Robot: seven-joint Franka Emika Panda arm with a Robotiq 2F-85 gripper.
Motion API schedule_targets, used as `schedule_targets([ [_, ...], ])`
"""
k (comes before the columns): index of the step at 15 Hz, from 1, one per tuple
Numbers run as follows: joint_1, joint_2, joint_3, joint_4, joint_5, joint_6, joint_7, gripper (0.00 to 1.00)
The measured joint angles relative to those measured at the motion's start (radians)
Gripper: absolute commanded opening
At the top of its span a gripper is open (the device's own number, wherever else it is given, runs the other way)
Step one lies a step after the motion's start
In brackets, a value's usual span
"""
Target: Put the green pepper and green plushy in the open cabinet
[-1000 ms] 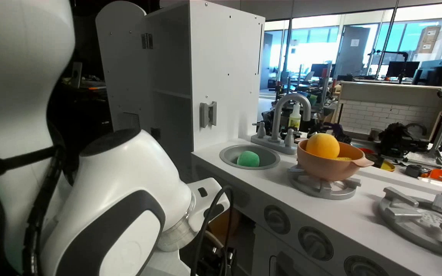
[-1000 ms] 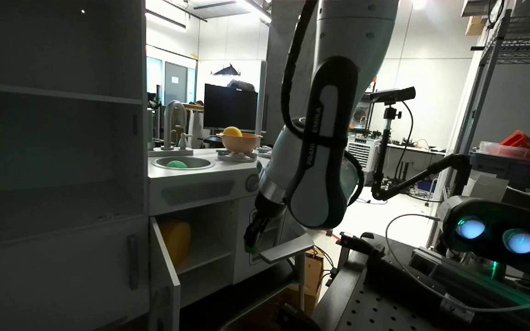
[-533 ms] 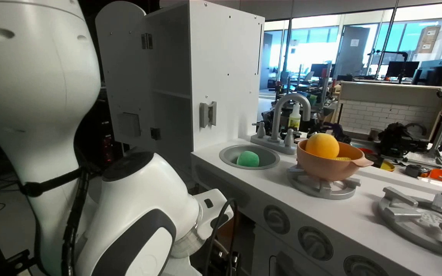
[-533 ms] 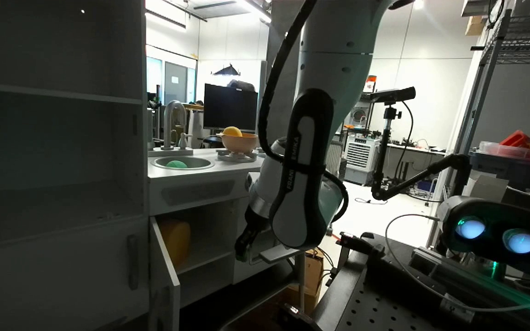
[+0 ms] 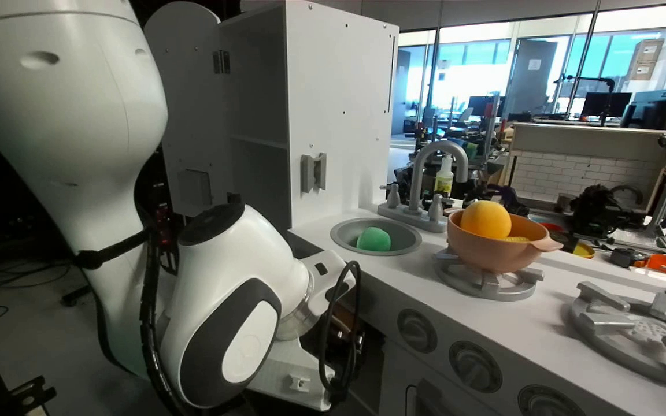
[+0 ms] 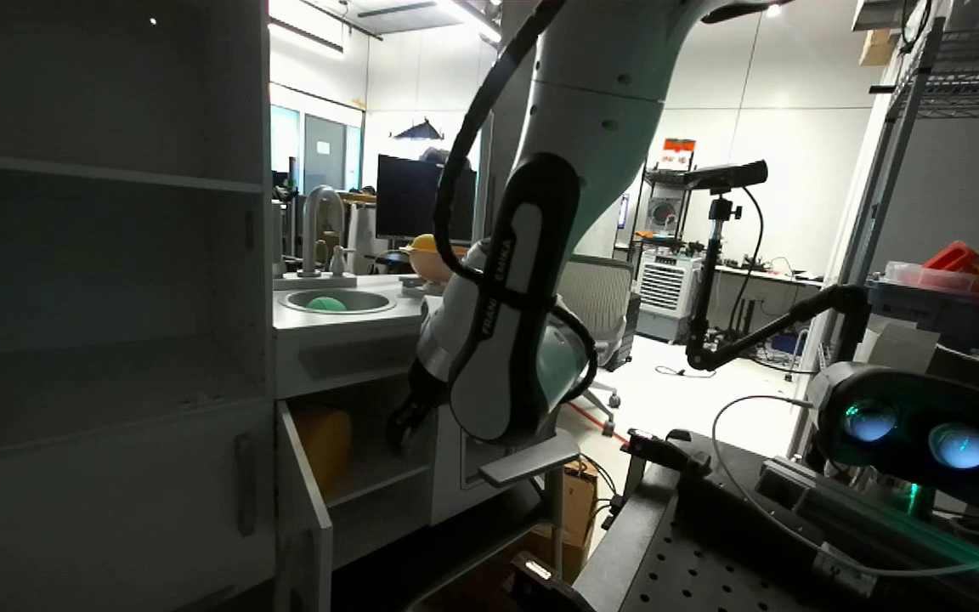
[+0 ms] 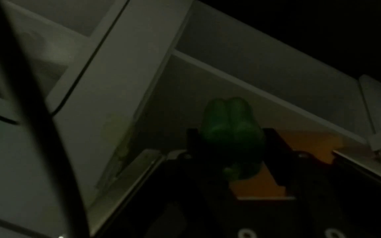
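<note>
The green pepper (image 7: 232, 127) is pinched between the two black fingers of my gripper (image 7: 229, 140) in the wrist view, its stem end toward the palm. In an exterior view my gripper (image 6: 404, 429) stands at the mouth of the open cabinet (image 6: 375, 480), against its dark interior; how deep it reaches in is hard to tell. The cabinet's white door (image 6: 307, 510) is swung outward. The green plushy (image 5: 374, 240) rests in the grey sink on the counter, visible in both exterior views.
A large yellow-orange object (image 6: 325, 446) stands inside the cabinet, close to the door side. On the counter are the sink (image 5: 408, 242), a faucet (image 5: 422, 173) and a peach bowl (image 5: 492, 254) with a round orange fruit. A pale ledge (image 6: 532, 459) juts out right of the cabinet.
The arm has swung toward the cabinet, carrying the pepper. My gripper, earlier in front of the panel beside the opening, now overlaps the opening. The plushy and door have not moved.
</note>
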Motion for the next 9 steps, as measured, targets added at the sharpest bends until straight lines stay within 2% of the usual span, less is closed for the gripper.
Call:
schedule_targets([
  [9, 0.002, 0.155, 0.008, 0.190, 0.041, -0.001, 0.000, 0.25],
])
